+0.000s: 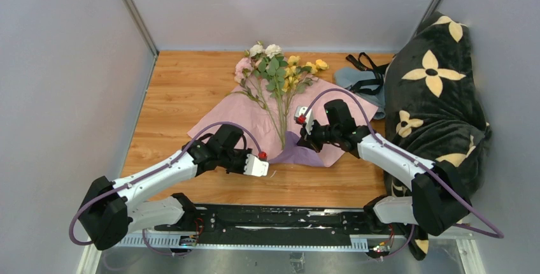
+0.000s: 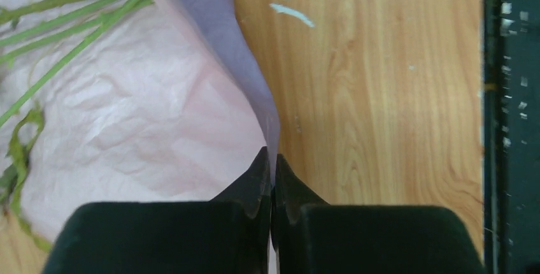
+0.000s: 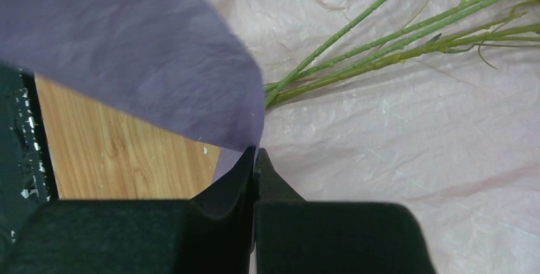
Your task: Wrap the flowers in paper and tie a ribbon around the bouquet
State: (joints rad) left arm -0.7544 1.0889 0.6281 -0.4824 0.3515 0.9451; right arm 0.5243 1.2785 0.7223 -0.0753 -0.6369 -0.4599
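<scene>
The flowers (image 1: 275, 73), pink, white and yellow, lie on the paper (image 1: 245, 118), heads to the far side. The sheet lies pink face up and its near corner (image 1: 299, 151) is turned up, showing purple. No wrapped bouquet shows. My left gripper (image 1: 267, 159) is shut on the paper's near-left edge (image 2: 270, 134), beside the stems (image 2: 70, 19). My right gripper (image 1: 302, 135) is shut on the purple flap (image 3: 127, 51), near the stem ends (image 3: 382, 38). The black ribbon (image 1: 368, 73) lies at the back right on a grey-blue cloth.
A black blanket with cream flowers (image 1: 436, 95) is heaped along the table's right side. The grey-blue folded cloth (image 1: 350, 79) lies beside it. Grey walls close in the left, back and right. The black base rail (image 1: 280, 216) runs along the near edge.
</scene>
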